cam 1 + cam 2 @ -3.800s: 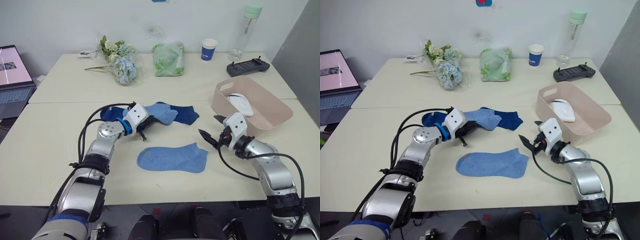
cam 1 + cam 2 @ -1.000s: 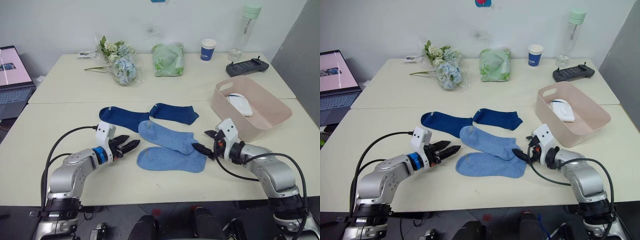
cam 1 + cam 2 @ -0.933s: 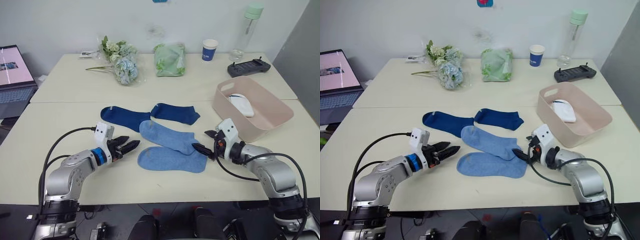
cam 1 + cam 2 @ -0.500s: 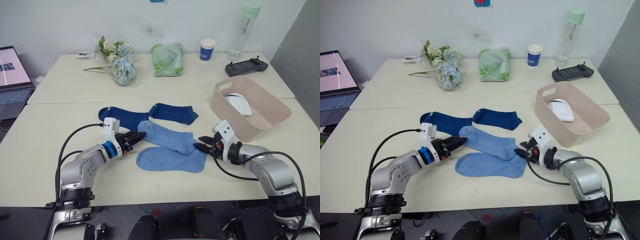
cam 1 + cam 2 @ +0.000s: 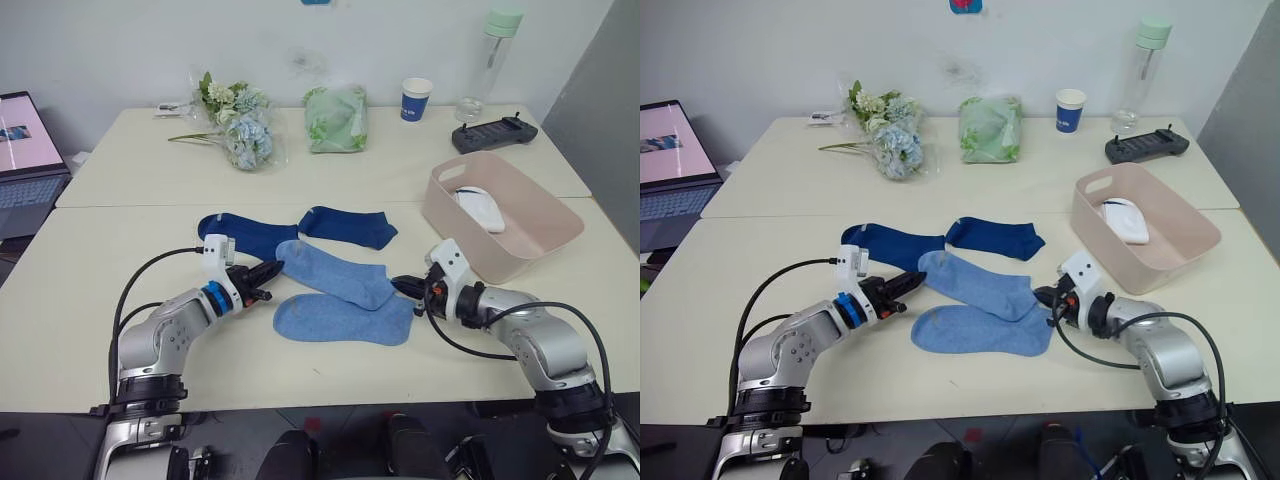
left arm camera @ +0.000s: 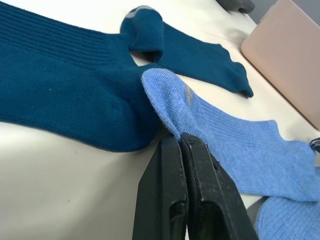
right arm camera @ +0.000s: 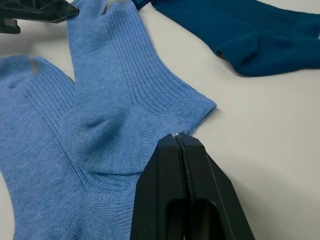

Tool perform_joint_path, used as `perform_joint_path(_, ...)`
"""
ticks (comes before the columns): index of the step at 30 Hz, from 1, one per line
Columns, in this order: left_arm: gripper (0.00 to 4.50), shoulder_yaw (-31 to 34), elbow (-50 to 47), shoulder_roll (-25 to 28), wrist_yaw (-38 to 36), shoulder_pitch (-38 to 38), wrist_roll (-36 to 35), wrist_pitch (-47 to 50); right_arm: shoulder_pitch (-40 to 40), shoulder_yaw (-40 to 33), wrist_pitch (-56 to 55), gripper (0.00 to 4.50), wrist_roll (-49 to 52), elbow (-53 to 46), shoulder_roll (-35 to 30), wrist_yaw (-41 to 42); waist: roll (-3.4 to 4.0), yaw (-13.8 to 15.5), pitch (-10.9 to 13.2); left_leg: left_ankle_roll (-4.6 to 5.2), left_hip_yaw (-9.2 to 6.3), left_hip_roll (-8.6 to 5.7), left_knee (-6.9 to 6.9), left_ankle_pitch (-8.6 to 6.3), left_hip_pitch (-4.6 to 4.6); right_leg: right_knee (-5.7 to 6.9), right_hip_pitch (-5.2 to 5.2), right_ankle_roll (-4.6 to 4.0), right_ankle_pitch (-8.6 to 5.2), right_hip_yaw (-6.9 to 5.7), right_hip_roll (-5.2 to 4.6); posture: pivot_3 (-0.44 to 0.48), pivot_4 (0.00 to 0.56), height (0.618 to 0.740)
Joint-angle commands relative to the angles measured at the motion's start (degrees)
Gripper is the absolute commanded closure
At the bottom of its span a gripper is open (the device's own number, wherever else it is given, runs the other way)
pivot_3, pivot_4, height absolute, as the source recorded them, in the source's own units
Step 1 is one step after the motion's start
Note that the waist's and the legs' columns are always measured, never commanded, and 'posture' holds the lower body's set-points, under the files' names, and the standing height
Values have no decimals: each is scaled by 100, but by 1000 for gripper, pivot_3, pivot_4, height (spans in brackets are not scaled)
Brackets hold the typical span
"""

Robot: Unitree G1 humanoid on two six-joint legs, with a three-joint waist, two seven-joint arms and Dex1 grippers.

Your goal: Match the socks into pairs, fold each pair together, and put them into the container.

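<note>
Two light blue socks lie mid-table, the upper one (image 5: 335, 275) slanting over the lower one (image 5: 340, 318). My left gripper (image 5: 280, 266) is shut, its tips pinching the toe edge of the upper sock (image 6: 200, 115). At the other end, my right gripper (image 5: 395, 284) is shut on that sock's cuff edge (image 7: 125, 100). Two dark navy socks (image 5: 240, 232) (image 5: 350, 225) lie just behind. The pink container (image 5: 445, 222) stands at the right with a white sock (image 5: 480, 208) inside.
Along the table's back stand a bunch of flowers (image 5: 240, 125), a pale green bag (image 5: 337, 118), a blue paper cup (image 5: 417, 98), a bottle (image 5: 497, 50) and a black controller (image 5: 495, 133). A laptop (image 5: 25, 150) sits at the far left.
The right gripper has gone from open to shut. The left one moved in to the upper light blue sock's toe, the right one to its cuff.
</note>
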Motion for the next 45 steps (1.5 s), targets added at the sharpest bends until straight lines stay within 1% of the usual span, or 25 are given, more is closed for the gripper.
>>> perform_joint_path(1,4483,86,-430,120,3,13,-153,89,-140,-253,-48,4500,138,-107,-14,-6,0,0,0,0,0,1,0,0,0,0,0,0,0,0,0,0,150,740)
perform_joint_path(6,4483,104,-608,167,40,65,-189,182,-166,-333,24,4500,188,-97,1,12,0,-1,0,0,0,0,0,0,0,0,0,0,0,0,0,0,150,740)
perform_joint_path(9,4483,90,-623,175,51,53,-175,179,-219,-207,70,4500,76,-58,-18,-11,0,0,0,0,0,0,0,0,0,0,0,0,0,0,0,0,150,740)
perform_joint_path(12,4500,64,-625,185,43,46,-155,150,-280,-103,159,3941,66,-32,-13,35,0,-2,0,0,1,0,0,0,0,0,0,0,0,1,0,0,150,740)
perform_joint_path(13,4500,40,-630,203,25,63,-131,128,-291,-76,234,3684,87,-42,-14,49,0,-2,0,0,0,0,0,0,0,0,0,0,0,0,0,0,150,740)
perform_joint_path(14,4500,18,-644,220,0,83,-120,123,-300,-65,304,3285,107,-49,-12,49,0,-1,0,0,-1,0,0,0,0,0,0,0,0,-1,1,0,150,740)
perform_joint_path(15,4500,13,-660,228,-10,99,-124,128,-305,-58,358,3029,117,-60,-18,49,0,-1,0,0,-1,0,-1,0,0,-1,0,0,0,-1,1,0,150,740)
perform_joint_path(16,4500,17,-674,232,-14,113,-135,137,-307,-36,389,2680,116,-76,-38,67,0,-1,0,0,0,0,0,0,-1,-2,0,0,0,0,0,0,150,740)
perform_joint_path(25,4500,-7,-668,249,1,109,-115,114,-376,49,554,2680,126,-49,22,82,0,-1,0,0,0,0,-1,0,-1,-1,0,0,0,0,0,0,150,740)
perform_joint_path(28,4500,-40,-653,259,-11,101,-74,71,-431,107,518,3264,112,-10,19,157,0,-3,0,0,0,0,-1,0,0,-1,-1,0,0,1,0,0,150,740)
perform_joint_path(30,4500,-37,-652,261,-10,102,-74,71,-450,99,511,3892,132,12,20,197,0,-1,0,0,0,0,-1,0,0,-1,-1,0,0,0,0,0,150,740)
perform_joint_path(31,4500,-37,-654,263,-13,103,-75,70,-457,91,514,4300,152,15,21,222,0,0,0,0,0,0,-1,0,-1,-2,0,0,0,0,0,0,150,740)
perform_joint_path(32,4500,-39,-653,264,-15,103,-71,68,-460,86,527,4464,163,12,17,237,0,0,0,0,0,0,-1,0,-1,-2,0,0,0,0,0,0,150,740)
perform_joint_path(35,4500,-49,-633,277,-23,98,-45,45,-438,58,511,4464,181,-1,-37,305,0,0,0,0,0,0,-1,0,-1,-2,0,0,0,0,0,0,150,740)
perform_joint_path(41,4500,-27,-737,302,-33,70,-112,99,-588,-253,515,4464,328,97,-106,354,0,-1,0,0,0,0,-1,0,-1,-2,0,0,0,0,0,0,150,740)
perform_joint_path(45,4500,12,-1049,265,89,175,-235,266,-724,-564,911,4464,740,-19,-156,410,0,-1,0,0,0,1,-1,0,-1,-2,-1,0,0,1,0,0,150,740)
